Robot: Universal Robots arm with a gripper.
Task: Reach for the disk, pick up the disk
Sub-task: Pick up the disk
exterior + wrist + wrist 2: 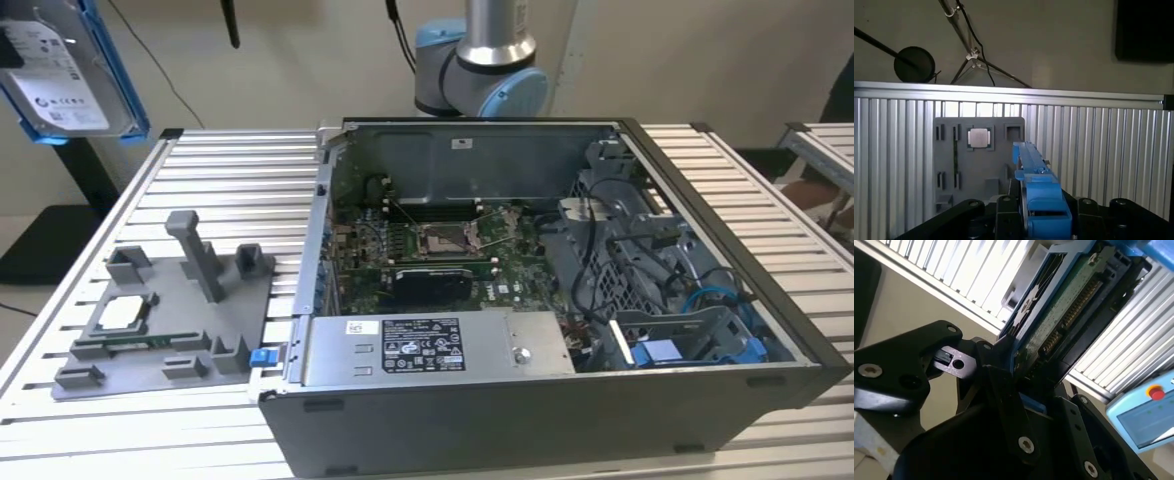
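Found disk [56, 80] clamped edgewise in closed tool [1043, 212], aloft well above desk [214, 170] at exterior view's left; judged rigid, fairly heavy, shock-sensitive, best gripped on blue bracket [1033, 162] edges, off bare circuit board [1074, 305].

Computer case [534, 425]: stood open on the slatted table [214, 170].
Grey fixture [220, 325]: lay beside the case.
Square chip [978, 137]: sat in a fixture recess.

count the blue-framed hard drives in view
1: the disk, gripped by the tool, raised at the exterior view's upper left. Another may hide among the blue parts in the drive bay of the computer case.
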